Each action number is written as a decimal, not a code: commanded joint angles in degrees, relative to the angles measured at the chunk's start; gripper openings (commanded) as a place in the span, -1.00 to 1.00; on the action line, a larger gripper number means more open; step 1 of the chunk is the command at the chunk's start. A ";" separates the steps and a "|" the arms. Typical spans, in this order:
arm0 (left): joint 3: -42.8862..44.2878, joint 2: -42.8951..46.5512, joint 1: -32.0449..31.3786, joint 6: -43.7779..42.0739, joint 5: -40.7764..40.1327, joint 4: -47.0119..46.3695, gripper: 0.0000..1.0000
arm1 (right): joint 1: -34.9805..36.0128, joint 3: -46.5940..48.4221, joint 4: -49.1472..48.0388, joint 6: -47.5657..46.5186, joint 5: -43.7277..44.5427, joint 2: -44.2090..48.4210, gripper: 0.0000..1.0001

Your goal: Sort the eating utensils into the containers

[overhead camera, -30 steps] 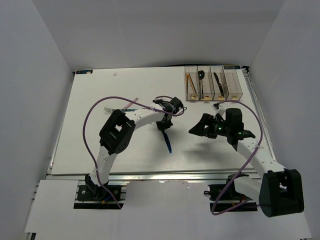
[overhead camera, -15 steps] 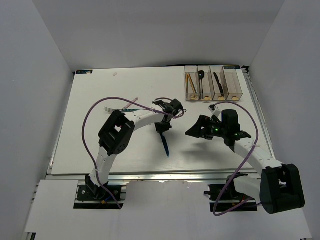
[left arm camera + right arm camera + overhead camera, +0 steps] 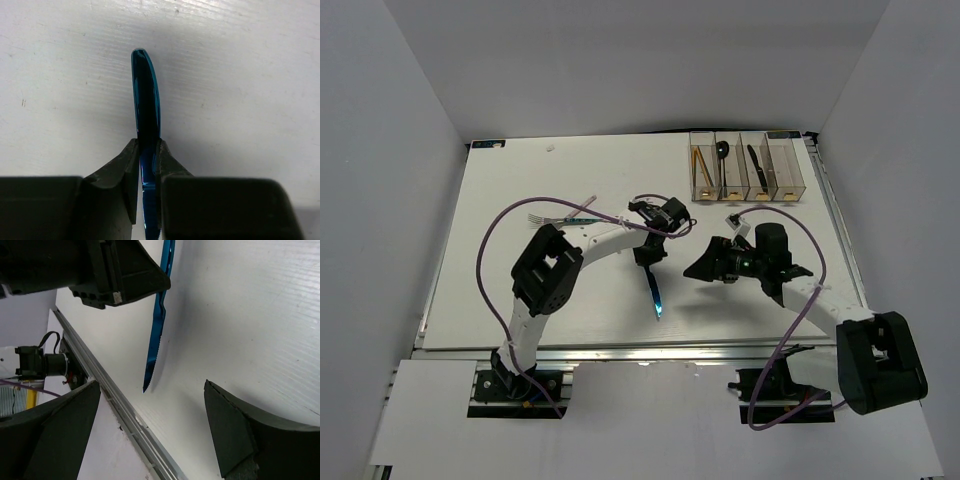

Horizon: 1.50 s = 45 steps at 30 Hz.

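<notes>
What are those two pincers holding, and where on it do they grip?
The left pincer clamps a blue knife about midway, where handle meets serrated blade. The right pincer is open, holding nothing.

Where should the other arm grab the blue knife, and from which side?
Likely the free serrated half of the knife, sticking out past the left end effector, coming from the right. The left one clamps the knife's middle, and the open right end effector faces that bare stretch.
</notes>
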<state>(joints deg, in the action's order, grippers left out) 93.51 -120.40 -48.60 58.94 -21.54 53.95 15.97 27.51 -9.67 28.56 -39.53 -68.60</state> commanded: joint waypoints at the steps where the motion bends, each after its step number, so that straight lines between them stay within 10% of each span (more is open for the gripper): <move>1: 0.00 5.35 -0.53 -0.14 0.44 -0.60 -1.00 | 1.08 -1.75 -6.67 0.80 -2.13 -1.62 0.77; 26: -1.93 12.82 -2.91 1.35 5.10 -7.63 -1.00 | 12.15 -2.11 -27.33 12.92 1.12 -15.16 0.58; 35: -1.76 13.87 -3.08 1.01 5.37 -8.51 -1.00 | 13.13 -0.96 -27.07 14.77 2.79 -14.81 -0.27; 37: -1.76 14.14 -3.17 0.92 4.93 -8.43 -1.00 | 13.13 -0.88 -26.80 15.04 3.05 -14.64 -0.98; 45: 2.63 15.02 -3.08 -0.66 0.10 -4.57 -0.74 | 13.13 0.35 -21.81 14.43 5.07 -10.42 -1.00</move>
<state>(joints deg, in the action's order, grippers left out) 92.49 -109.62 -51.40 59.31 -17.72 47.48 28.82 25.02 -31.42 44.05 -35.14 -82.46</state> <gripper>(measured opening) 0.143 0.011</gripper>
